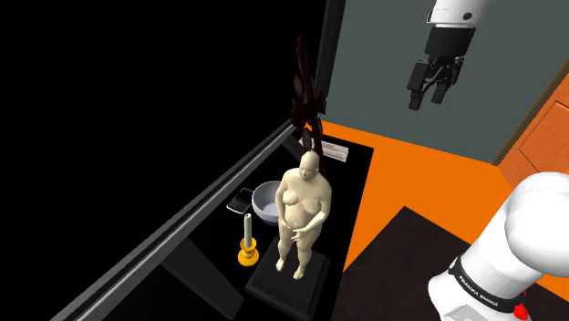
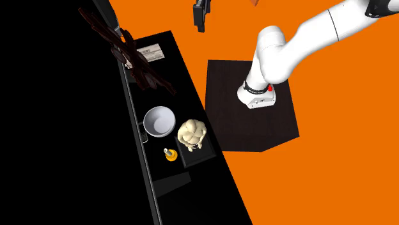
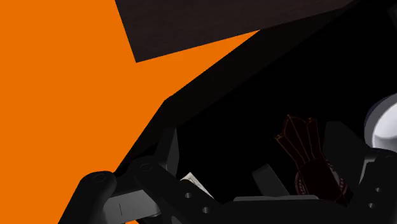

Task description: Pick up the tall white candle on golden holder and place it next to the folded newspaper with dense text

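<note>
the end effector [image 1: 429, 98] hangs high over the orange floor [image 1: 410, 173], its fingers spread wide and holding nothing. the white candle [image 1: 247, 228] on its golden holder stands upright on the black surface [image 1: 346, 182], far below and well apart from the end effector, beside a pale figure [image 1: 302, 214] and near a bowl [image 1: 267, 201]. the newspaper [image 1: 330, 151] lies nearer the end effector.

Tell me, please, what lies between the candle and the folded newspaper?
In the second exterior view, a white bowl and a dark branching sculpture stand between candle and newspaper.
</note>
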Robot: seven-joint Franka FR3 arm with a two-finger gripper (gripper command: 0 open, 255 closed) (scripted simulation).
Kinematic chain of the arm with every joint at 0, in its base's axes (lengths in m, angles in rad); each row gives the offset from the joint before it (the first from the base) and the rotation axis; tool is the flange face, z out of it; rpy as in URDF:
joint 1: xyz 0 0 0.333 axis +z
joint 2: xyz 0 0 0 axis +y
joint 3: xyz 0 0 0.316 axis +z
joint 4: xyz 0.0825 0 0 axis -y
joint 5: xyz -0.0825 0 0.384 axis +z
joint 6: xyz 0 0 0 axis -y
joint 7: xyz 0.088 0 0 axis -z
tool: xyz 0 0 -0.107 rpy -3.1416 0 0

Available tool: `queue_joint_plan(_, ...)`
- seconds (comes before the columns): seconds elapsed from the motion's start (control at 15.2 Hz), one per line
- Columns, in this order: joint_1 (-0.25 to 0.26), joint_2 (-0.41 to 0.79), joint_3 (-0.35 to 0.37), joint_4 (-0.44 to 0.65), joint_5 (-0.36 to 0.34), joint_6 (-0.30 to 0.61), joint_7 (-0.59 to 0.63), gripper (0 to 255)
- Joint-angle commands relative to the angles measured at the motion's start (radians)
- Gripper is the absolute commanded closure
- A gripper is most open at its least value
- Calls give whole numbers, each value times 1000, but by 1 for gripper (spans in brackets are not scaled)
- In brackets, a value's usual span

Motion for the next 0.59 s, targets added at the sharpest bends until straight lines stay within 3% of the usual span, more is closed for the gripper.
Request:
queue_joint_plan(0.0,0,0,0,0,0,0,0,0)
queue_joint_plan(0.53,60,-71,172,-190,110,217,181,0)
